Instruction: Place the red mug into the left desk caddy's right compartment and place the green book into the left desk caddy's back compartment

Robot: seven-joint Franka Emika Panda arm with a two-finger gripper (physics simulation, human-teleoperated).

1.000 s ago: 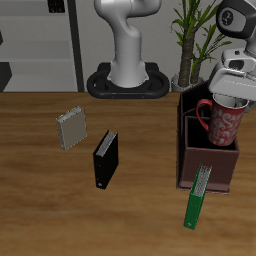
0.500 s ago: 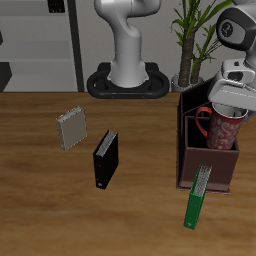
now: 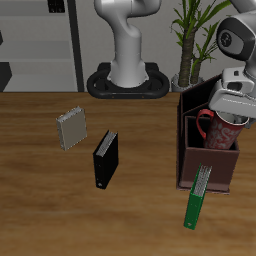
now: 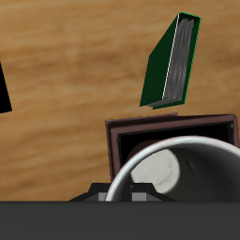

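I see my hand [image 3: 236, 112] gripping the red mug [image 3: 222, 129] by its rim and lowering it. The mug is tilted beneath the hand, inside the right compartment [image 3: 212, 146] of the left desk caddy [image 3: 208, 171], its white inside showing in the wrist view [image 4: 178, 171]. Behind the hand, toward the robot's base, rises the caddy's tall back compartment [image 3: 194, 98] with slanted walls. In front of the hand, past the caddy's low end cell, the green book [image 3: 197, 197] lies on the bench [image 3: 50, 200] just beside the caddy's front wall, pale striped page edge facing up. Well away from the hand, out on the open bench, a black book [image 3: 105, 159] stands on edge, and a grey book [image 3: 72, 129] sits a little farther back beyond it.
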